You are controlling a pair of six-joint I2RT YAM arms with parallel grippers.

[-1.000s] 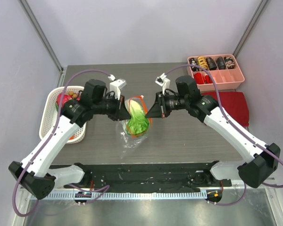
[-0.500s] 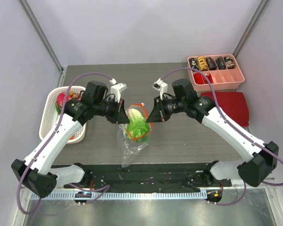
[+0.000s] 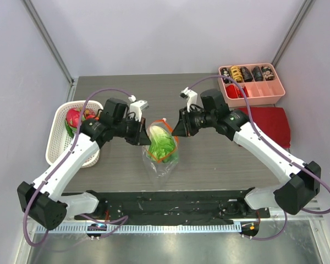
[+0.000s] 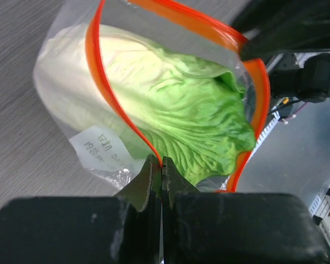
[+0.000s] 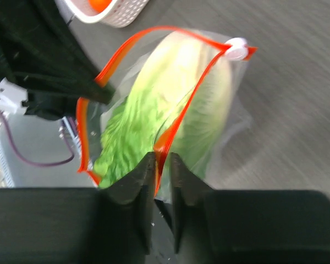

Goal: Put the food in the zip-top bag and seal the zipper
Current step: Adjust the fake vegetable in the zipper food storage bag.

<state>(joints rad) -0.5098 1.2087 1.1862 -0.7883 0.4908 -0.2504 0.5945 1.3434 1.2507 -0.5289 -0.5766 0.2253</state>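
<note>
The leafy green lettuce head [image 3: 162, 143] already lies inside the crinkly clear zip-top bag [image 3: 158, 168] at the table's centre. Its thin orange-red zipper [image 4: 91, 60] gapes unsealed. The left gripper [image 4: 161, 165], at the bag's 9 o'clock, pinches the strip tight; the right gripper [image 5: 160, 159], at 3 o'clock, stands slightly parted about it. The small round orange fruit [image 5: 99, 4] waits in the white plastic basket [image 3: 55, 135] at 9 o'clock. I can spot the red fruit there too.

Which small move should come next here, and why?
Probably draw the right pincer back off the zipper: its jaws stand slightly apart around it, the left pincer pinches the other rim, the lettuce is inside, and an orange waits in the basket.
</note>
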